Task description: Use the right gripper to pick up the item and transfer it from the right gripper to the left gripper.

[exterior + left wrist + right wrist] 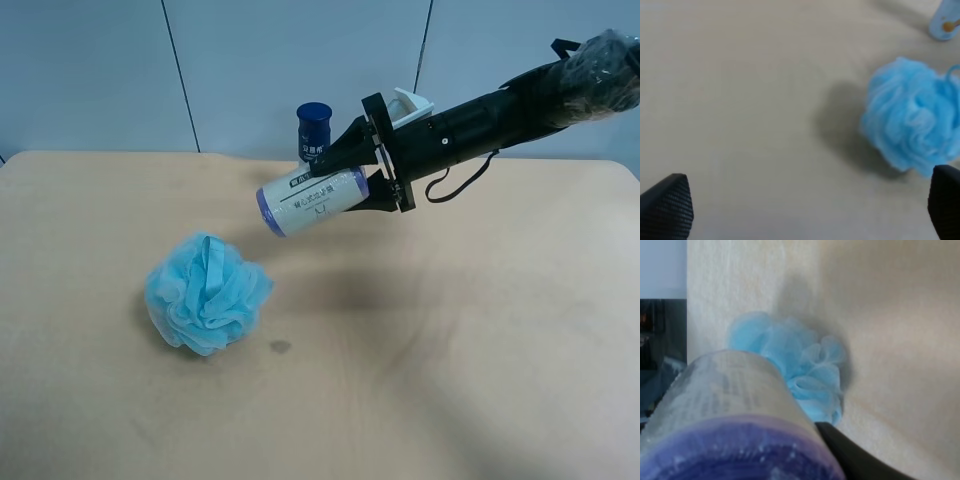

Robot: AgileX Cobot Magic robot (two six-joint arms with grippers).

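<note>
Fingers of the right gripper, the one on the arm at the exterior high view's right, were clamped on the item, a stubby roll with a cream printed label and lavender ends. One finger pressed its upper side and the other its lower side. The roll lay roughly in line with the arm, tilted slightly, its free lavender end poking out past the fingertips toward that view's left. It hung clear of the tan table, with a soft shadow on the surface beneath. Just behind it stood a navy bottle with a navy cap. A fluffy light-blue bath pouf sat on the table well apart from the roll, lower and to the view's left. From the right wrist camera the roll filled the near field, blurred, one black finger alongside it and the pouf beyond. The left gripper stood spread wide and held nothing, its two black fingertips at opposite edges above bare table, the pouf near one tip.
</note>
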